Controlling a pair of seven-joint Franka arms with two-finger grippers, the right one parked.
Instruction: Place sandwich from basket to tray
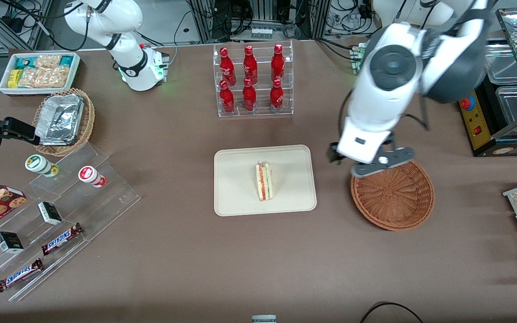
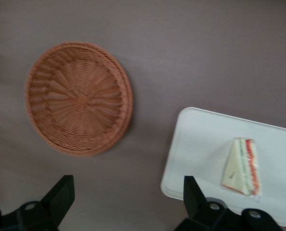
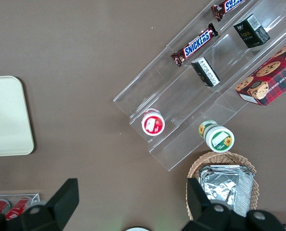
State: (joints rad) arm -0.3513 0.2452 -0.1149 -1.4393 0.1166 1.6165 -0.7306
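I see the sandwich (image 1: 264, 181) lying flat near the middle of the tray (image 1: 236, 197), the basket (image 1: 397, 202) holds nothing, and the gripper (image 2: 126, 202) hangs above the table with fingers wide apart, so I would only lift straight away, touching nothing.

The left arm reaches out over the table from the working arm's end, its white forearm sloping down toward the front camera and its wrist bent so the gripper (image 1: 337, 157) points at the tabletop. The gripper (image 2: 128, 192) hangs in the air — nothing sits between its two dark fingers (image 2: 61, 192), which stand wide apart. It touches nothing, held well above the surface.
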